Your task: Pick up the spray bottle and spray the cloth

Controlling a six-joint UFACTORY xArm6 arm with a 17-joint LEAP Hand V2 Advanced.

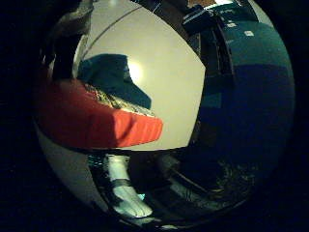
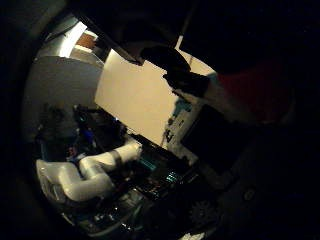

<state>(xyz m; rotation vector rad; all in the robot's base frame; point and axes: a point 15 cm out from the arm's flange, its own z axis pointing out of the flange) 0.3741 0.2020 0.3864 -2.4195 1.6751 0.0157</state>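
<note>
A white table (image 1: 164,82) spread beneath the palm. The spray bottle's red body (image 1: 91,118) sat close against the palm, toward nine o'clock. A blue cloth (image 1: 113,77) lay on the table beyond it. The hand (image 1: 126,191) gripped the spray bottle.

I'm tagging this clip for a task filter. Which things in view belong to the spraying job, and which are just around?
Job in hand:
red spray bottle, close to the camera
blue cloth, lying on the white table

Just around:
white table
blue floor
white robot arm
</note>
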